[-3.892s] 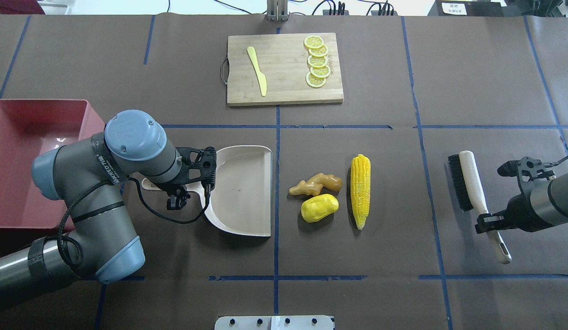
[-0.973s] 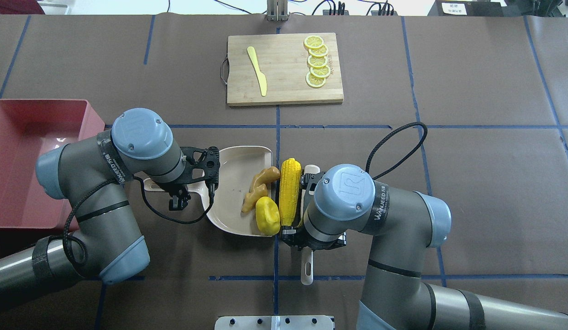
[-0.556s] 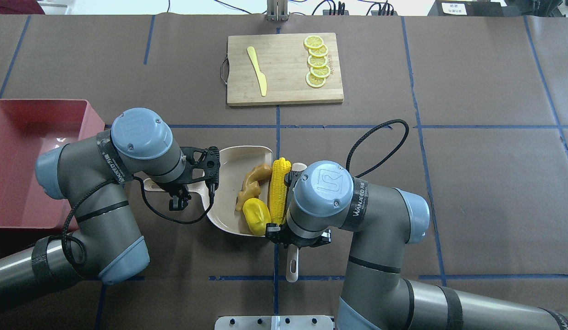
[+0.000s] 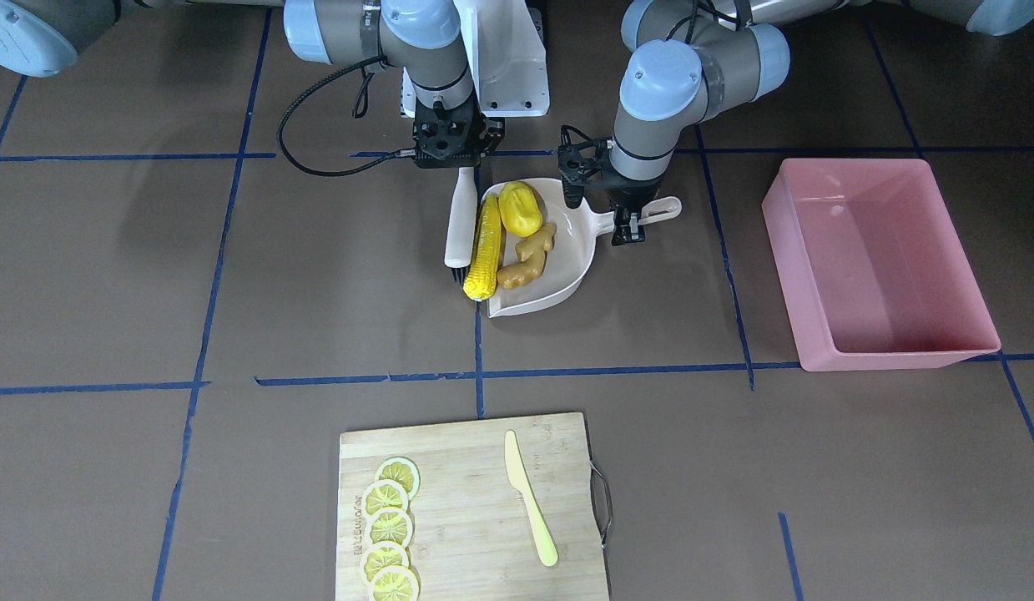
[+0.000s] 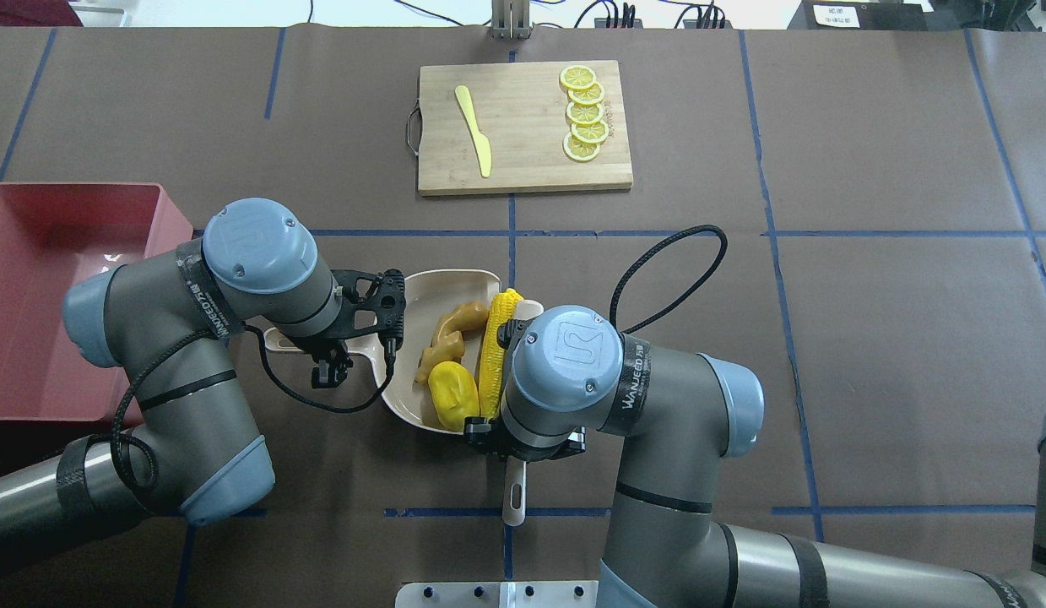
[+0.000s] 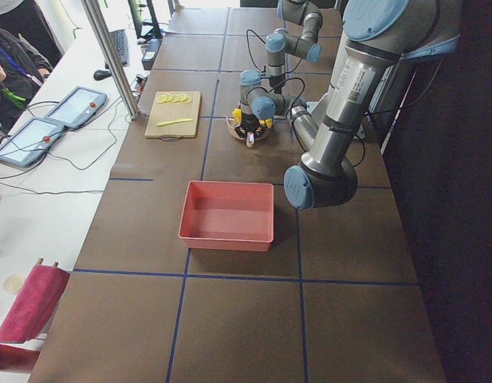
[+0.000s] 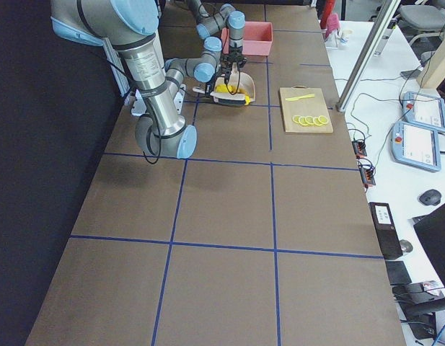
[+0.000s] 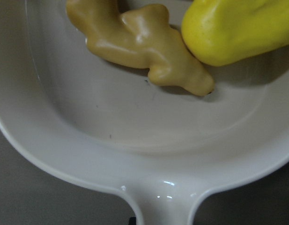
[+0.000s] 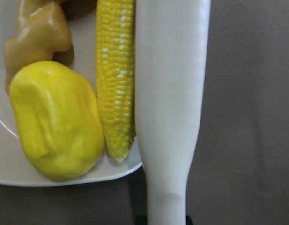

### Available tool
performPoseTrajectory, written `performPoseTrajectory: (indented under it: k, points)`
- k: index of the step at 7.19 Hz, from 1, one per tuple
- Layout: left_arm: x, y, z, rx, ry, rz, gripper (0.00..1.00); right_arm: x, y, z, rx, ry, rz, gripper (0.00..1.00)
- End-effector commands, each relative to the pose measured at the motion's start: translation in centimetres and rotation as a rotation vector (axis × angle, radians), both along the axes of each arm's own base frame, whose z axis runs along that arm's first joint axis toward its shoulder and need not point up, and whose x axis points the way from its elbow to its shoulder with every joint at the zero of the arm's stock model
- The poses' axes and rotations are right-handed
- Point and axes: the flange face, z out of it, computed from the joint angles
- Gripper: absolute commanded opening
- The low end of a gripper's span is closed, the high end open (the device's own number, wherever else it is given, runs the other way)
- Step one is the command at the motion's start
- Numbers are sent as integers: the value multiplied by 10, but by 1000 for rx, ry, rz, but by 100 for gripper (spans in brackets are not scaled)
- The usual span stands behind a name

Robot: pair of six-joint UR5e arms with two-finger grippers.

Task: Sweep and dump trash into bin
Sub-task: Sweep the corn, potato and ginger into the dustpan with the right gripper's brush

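Gripping a white-handled brush (image 4: 460, 219), the right claw (image 4: 451, 157) is closed; the left claw (image 4: 627, 220) clamps the handle of the beige plastic dustpan (image 5: 417, 295). Yellow corn cob (image 5: 491, 359), at the three o'clock lip, smooth yellow oval lump (image 5: 452, 395) and knobbly tan ginger root (image 5: 445, 331) lie in the pan; pink rectangular tub (image 5: 41, 279) at nine o'clock. Probably light, rigid, roll-prone: carry level. Fingertips hidden.

Toy food at the dustpan (image 4: 569, 255), bin (image 4: 888, 359) off to one side

The ginger root (image 4: 525, 260) and the oval lump (image 4: 519, 209) lie in the dustpan, touching each other. The corn cob (image 4: 483, 249) lies along the pan's open edge, with the brush (image 4: 460, 219) right against its outer side. The bin sits well apart on the robot's left. Across the table (image 4: 233, 292), the cutting board (image 4: 475, 509) holds a knife (image 4: 529, 499) and lemon slices (image 4: 390, 527).
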Motion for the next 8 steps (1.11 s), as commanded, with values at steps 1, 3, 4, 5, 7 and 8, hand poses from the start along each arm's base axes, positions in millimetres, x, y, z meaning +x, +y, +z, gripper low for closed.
performPoseTrajectory:
  k: [1,3,4,5,7,8]
  points:
    - [-1,1,-2,1,4,1,3,-8,9,1,10,4,-10,0]
    - [-1,1,-3,3,7,1,3,-18,10,13,16,35,-2,0]
    - [-1,1,-3,3,7,1,3,-19,10,5,19,25,-2,0]
    - [-1,1,-3,3,7,1,3,-19,10,-5,22,10,-3,0]
    - [-2,1,-4,4,8,-1,3,-18,10,-12,36,-37,0,0]
    - [-2,1,-4,4,8,-1,3,-18,10,-11,40,-38,3,0]
